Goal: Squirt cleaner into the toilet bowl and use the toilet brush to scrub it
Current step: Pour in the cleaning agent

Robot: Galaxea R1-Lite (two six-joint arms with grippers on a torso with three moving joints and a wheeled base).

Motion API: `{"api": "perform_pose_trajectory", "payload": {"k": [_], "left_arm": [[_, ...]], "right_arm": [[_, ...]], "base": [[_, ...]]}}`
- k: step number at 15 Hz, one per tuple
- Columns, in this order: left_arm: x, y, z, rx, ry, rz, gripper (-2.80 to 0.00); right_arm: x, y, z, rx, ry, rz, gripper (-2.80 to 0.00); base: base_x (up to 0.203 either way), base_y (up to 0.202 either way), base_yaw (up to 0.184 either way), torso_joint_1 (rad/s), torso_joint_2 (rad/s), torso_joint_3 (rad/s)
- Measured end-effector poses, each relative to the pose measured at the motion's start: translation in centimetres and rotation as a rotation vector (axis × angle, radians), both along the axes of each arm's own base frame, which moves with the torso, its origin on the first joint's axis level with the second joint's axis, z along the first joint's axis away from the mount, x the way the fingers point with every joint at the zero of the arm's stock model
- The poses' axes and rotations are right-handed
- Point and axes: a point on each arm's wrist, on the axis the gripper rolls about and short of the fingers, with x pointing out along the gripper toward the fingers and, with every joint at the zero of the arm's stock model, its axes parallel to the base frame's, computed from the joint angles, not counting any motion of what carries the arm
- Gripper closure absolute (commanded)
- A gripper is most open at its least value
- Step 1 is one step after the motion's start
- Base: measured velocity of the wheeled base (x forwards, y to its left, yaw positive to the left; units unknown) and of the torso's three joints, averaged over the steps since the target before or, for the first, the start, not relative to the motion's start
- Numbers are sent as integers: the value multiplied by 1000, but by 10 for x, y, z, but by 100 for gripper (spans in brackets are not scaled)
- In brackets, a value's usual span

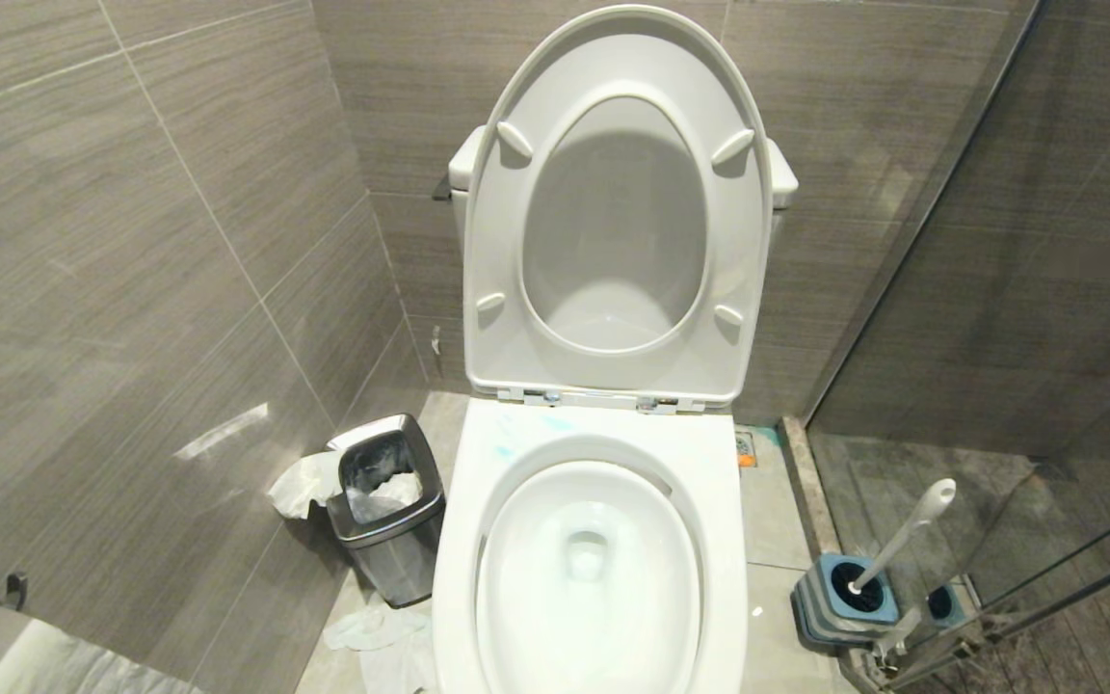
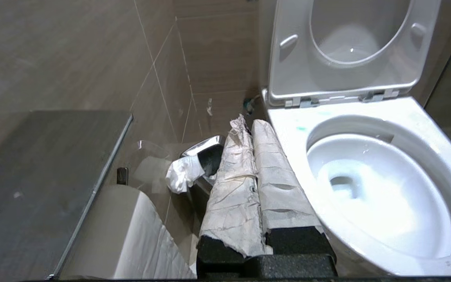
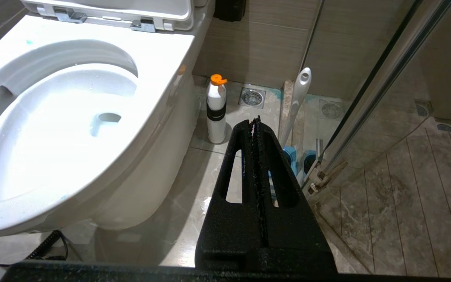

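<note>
Here the left gripper has its two paper-wrapped fingers pressed together with nothing between them; it hangs in the air beside the toilet's left flank, tips aimed toward the back wall. The right gripper is likewise closed and empty, its black fingers meeting along a serrated seam above the floor to the right of the toilet. Neither arm shows in the head view.

The toilet bowl is glossy white ceramic with a broad, squared-off rim and an oval basin; seat and lid stand raised against the tank. It sits centred against the back wall. The cleaner shows as faint turquoise smears on the rear left of the rim near the hinges, and the water in the basin carries a pale bluish tint.

The toilet brush stands in its holder on the floor to the right of the toilet, just beside the glass shower partition. Its light-grey handle leans, flattened end uppermost; the black head sits down in the blue-and-grey holder.

A white bottle with an orange cap stands upright on the floor tiles close to the toilet's right side. A steel-rimmed waste bin with crumpled paper stands at the toilet's left.
</note>
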Motion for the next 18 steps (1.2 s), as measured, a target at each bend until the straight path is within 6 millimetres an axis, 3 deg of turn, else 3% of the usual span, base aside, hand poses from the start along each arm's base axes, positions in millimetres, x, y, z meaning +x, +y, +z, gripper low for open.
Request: {"api": "perform_pose_trajectory", "payload": {"k": [4, 9, 18], "left_arm": [[18, 1, -31, 37, 9, 73, 0], [23, 2, -57, 55, 206, 92, 0], [23, 2, -60, -54, 246, 92, 0]], "right_arm": [[0, 0, 0, 0, 0, 0, 0], [0, 0, 0, 0, 0, 0, 0], [0, 0, 0, 0, 0, 0, 0]], "base": [[0, 0, 0, 0, 0, 0], [0, 0, 0, 0, 0, 0], [0, 0, 0, 0, 0, 0]]}}
